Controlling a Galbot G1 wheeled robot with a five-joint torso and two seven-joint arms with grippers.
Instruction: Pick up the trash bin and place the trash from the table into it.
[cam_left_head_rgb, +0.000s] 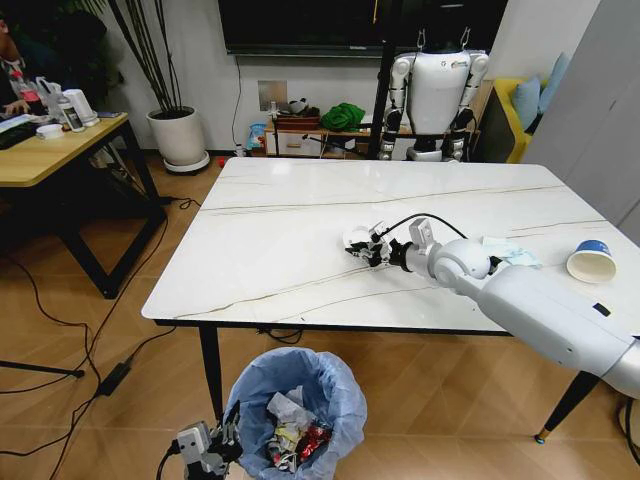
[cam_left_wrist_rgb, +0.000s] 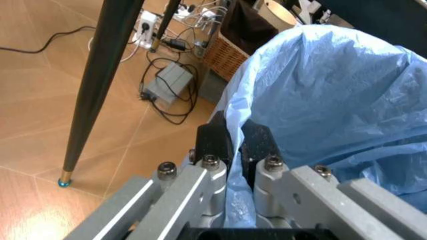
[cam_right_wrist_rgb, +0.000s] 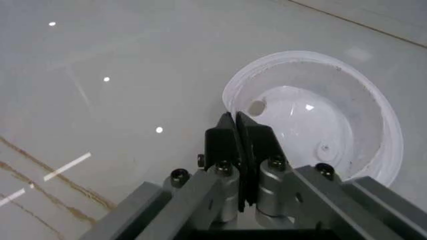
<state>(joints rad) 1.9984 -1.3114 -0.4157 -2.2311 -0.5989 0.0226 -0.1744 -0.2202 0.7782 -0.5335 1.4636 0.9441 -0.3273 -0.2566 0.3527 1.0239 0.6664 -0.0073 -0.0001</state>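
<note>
Trash bin (cam_left_head_rgb: 297, 410) sits below the table's (cam_left_head_rgb: 260, 240) near edge, left gripper (cam_left_wrist_rgb: 231, 145) pinched on its blue bag rim. Up top, right gripper (cam_right_wrist_rgb: 237, 136) clamps the white disc's (cam_right_wrist_rgb: 320, 120) edge. Pickup's underway, I'd say; next: lift and carry to the bin.

A glossy white table (cam_left_head_rgb: 300, 240) is showing thin brown veins at centre frame. The light-blue bag-lined trash bin (cam_left_head_rgb: 296, 400), bottom centre, is holding red, yellow and white trash (cam_left_head_rgb: 295, 435). A blue-white paper cup (cam_left_head_rgb: 591, 261) is lying at right.
</note>
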